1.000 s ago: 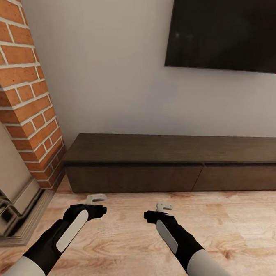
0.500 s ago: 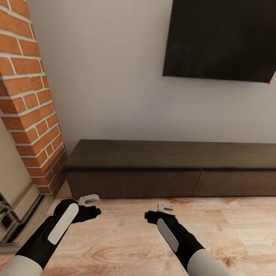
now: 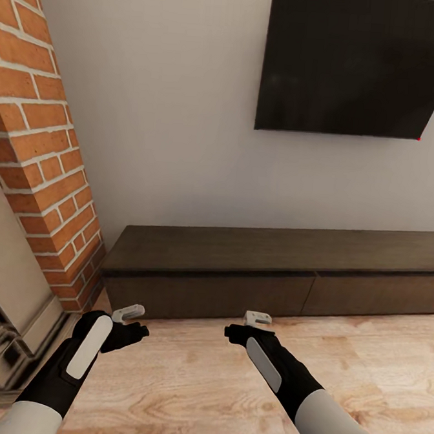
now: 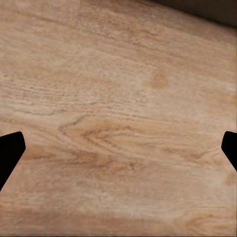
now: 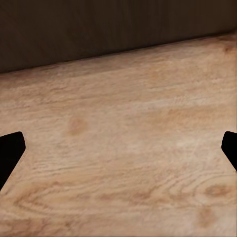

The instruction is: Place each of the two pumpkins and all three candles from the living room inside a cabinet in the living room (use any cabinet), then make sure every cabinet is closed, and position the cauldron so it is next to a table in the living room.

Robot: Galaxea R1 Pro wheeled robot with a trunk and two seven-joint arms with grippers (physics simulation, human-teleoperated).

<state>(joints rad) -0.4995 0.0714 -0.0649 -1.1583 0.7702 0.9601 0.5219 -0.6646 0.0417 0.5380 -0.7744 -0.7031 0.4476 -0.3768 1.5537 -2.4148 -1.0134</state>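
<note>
While both arms hang low over the wooden floor (image 3: 230, 399), the left gripper (image 3: 127, 313) and right gripper (image 3: 258, 318) are spread wide and empty. Just ahead of them stands the cabinet (image 3: 238, 290), its fronts flush, below a dark screen (image 3: 357, 58).

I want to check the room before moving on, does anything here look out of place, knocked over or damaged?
Nothing stands out. The cabinet sits square against the wall with both visible fronts flush, the dark screen hangs above it, and the wood floor shows no spill. The left gripper and right gripper hang open, holding nothing.
</note>
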